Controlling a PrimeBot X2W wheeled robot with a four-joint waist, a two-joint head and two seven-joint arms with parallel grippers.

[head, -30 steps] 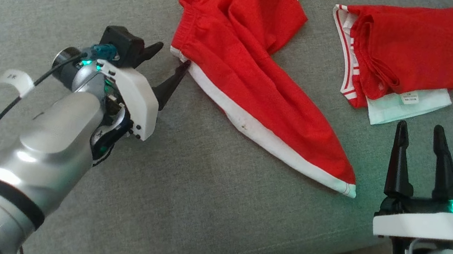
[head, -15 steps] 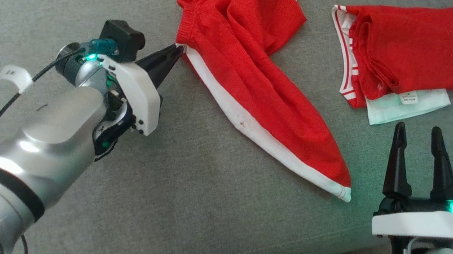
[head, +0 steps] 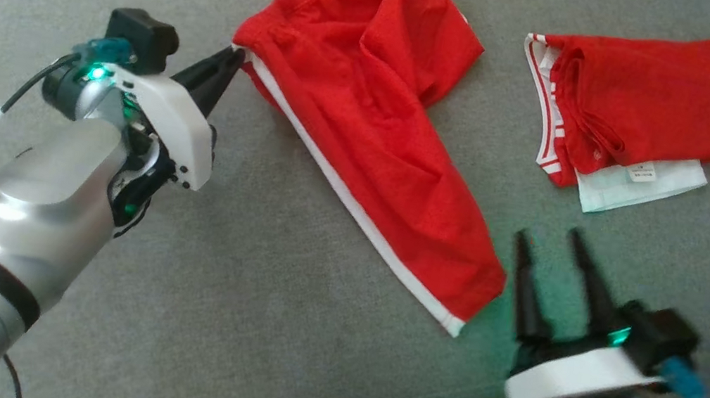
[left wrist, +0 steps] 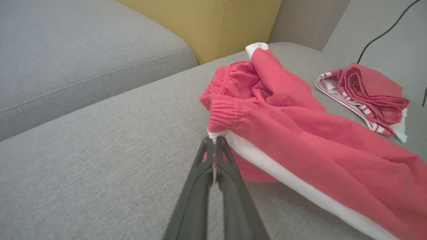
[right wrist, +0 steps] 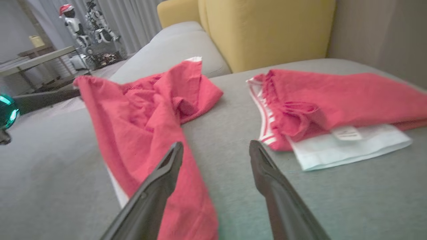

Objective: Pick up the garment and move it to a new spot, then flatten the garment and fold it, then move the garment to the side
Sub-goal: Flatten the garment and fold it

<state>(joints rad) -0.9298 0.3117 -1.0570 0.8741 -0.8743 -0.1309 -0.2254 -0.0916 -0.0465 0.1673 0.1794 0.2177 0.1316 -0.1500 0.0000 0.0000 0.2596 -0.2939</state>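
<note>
The garment [head: 372, 137] is a pair of red shorts with a white side stripe, crumpled on the grey sofa seat [head: 254, 297]. My left gripper [head: 235, 59] is shut on the waistband corner where the white stripe begins, and that corner is lifted off the cushion. In the left wrist view the closed gripper [left wrist: 213, 141] pinches the white edge of the garment [left wrist: 300, 140]. My right gripper [head: 552, 239] stands open just right of the shorts' leg hem, holding nothing. In the right wrist view the open gripper [right wrist: 217, 150] points between the garment [right wrist: 143, 126] and the folded pile.
A folded pile of red clothes on a pale cloth [head: 640, 109] lies at the back right, also the pile [right wrist: 327, 103]. A yellow cushion [left wrist: 213, 23] and a grey backrest [left wrist: 76, 60] stand behind. The sofa's front edge runs near my right arm.
My left gripper closed on the waistband corner and has pulled it up and to the left, dragging the shorts. My right gripper has moved left toward the leg hem. The camera view shifted too.
</note>
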